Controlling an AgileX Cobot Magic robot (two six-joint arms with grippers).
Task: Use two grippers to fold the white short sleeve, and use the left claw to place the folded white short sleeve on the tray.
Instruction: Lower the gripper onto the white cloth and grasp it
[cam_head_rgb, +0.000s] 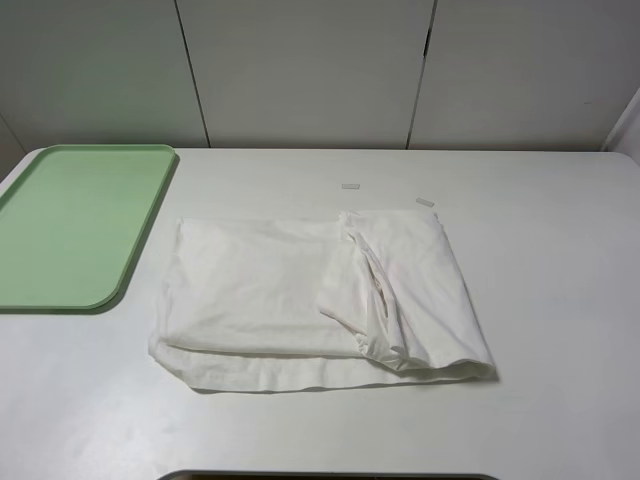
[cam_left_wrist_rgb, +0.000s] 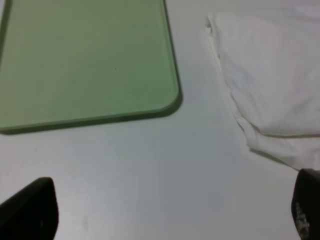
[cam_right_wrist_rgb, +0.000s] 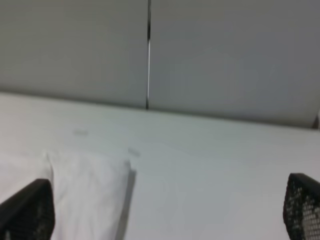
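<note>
The wrinkly white cotton T-shirt (cam_head_rgb: 310, 300) stretches 9 to 3 o'clock, the flat light-green plastic tray (cam_head_rgb: 70, 225) at its 10 o'clock, nearer the spread, empty black left hand (cam_left_wrist_rgb: 167, 210); the right hand (cam_right_wrist_rgb: 165, 210) is likewise spread.

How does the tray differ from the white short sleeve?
The tray is light green; the white short sleeve is white. The tray is smooth and bare; the white short sleeve is wrinkled and folded in layers. Both lie on the table, apart.
</note>
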